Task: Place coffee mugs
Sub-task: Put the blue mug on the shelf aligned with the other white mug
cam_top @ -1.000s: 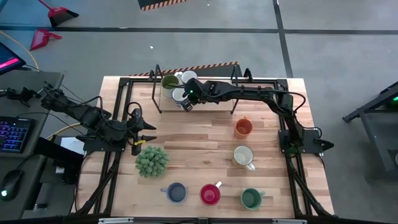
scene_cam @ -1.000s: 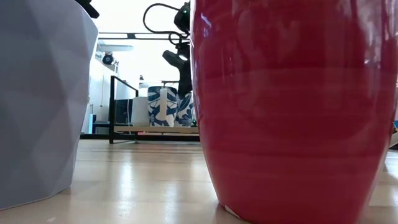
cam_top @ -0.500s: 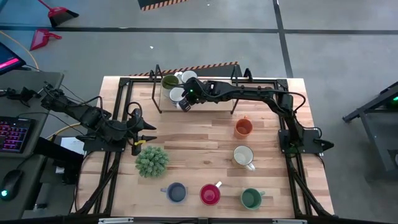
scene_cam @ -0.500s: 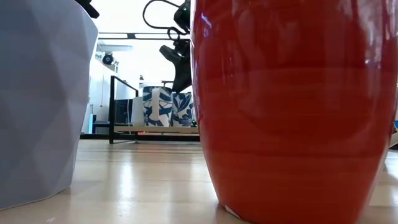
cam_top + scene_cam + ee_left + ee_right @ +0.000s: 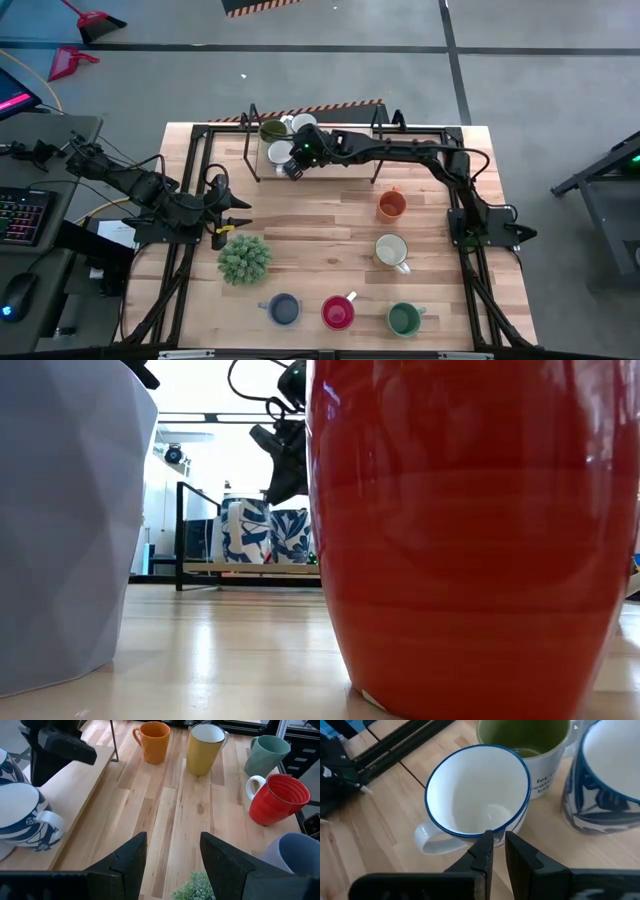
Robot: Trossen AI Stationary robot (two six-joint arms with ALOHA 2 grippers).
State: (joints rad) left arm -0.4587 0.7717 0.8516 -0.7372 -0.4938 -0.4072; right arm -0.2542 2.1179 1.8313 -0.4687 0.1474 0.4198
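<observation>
Mugs empty: blue-rimmed mug point(image 5: 477, 795) pinched by right hand point(image 5: 498, 845), olive mug point(image 5: 530, 742).

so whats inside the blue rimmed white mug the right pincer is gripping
Nothing visible: the blue-rimmed mug shows a bare white floor and walls. The right pincer pinches its near rim, hiding only a sliver there.

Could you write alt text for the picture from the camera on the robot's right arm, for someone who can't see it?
The right claw pinches the blue rim of a white mug, seen from above and empty, over a wooden surface. Beside it stand an olive-green-lined mug with small lettering and a blue-and-white patterned mug.
</observation>
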